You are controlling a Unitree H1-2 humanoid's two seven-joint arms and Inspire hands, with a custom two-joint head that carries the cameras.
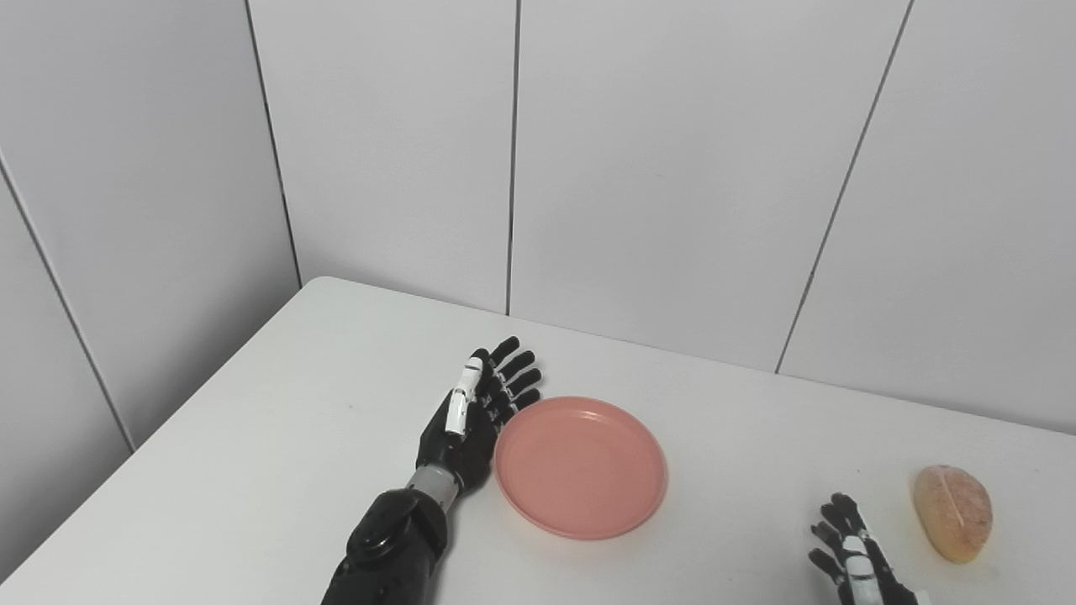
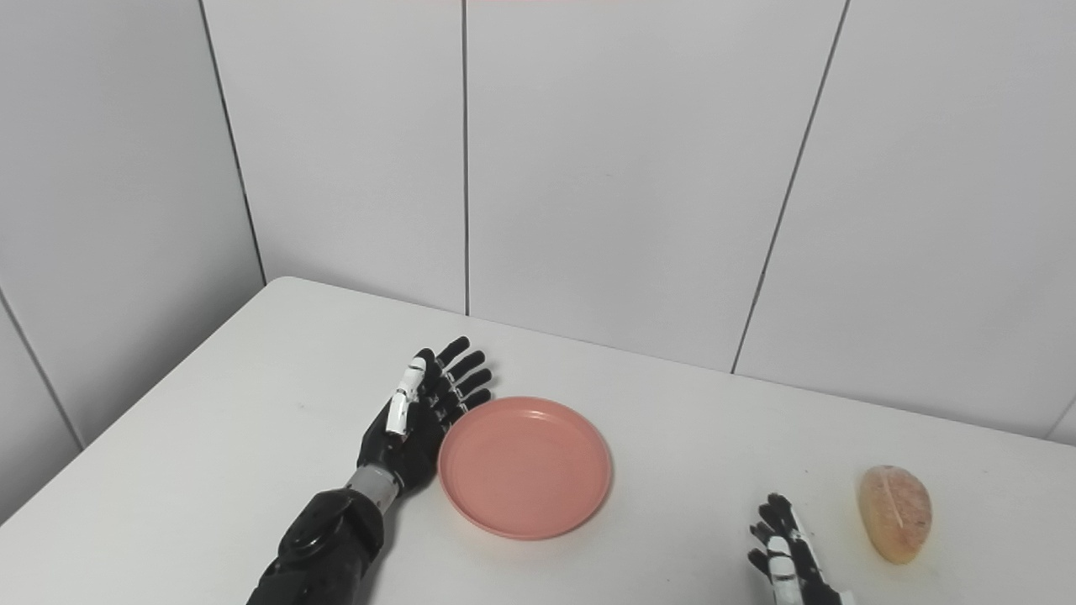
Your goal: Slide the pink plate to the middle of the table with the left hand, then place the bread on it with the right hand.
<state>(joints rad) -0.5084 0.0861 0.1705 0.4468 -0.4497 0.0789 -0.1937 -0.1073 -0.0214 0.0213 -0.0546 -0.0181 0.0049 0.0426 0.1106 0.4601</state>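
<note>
A round pink plate [image 1: 582, 467] lies flat on the white table [image 1: 252, 454], with nothing on it. My left hand [image 1: 475, 413] rests against the plate's left rim, fingers straight and spread, pointing toward the wall, open and holding nothing. A golden-brown bread roll [image 1: 953, 512] lies near the table's right side, well right of the plate. My right hand [image 1: 853, 555] comes up at the bottom edge, just left of the bread and apart from it, its fingers spread and empty. Part of that hand is cut off by the picture's edge.
Grey wall panels [image 1: 672, 168] stand close behind the table's far edge. The table's left edge runs diagonally from the back corner [image 1: 324, 281] toward the bottom left.
</note>
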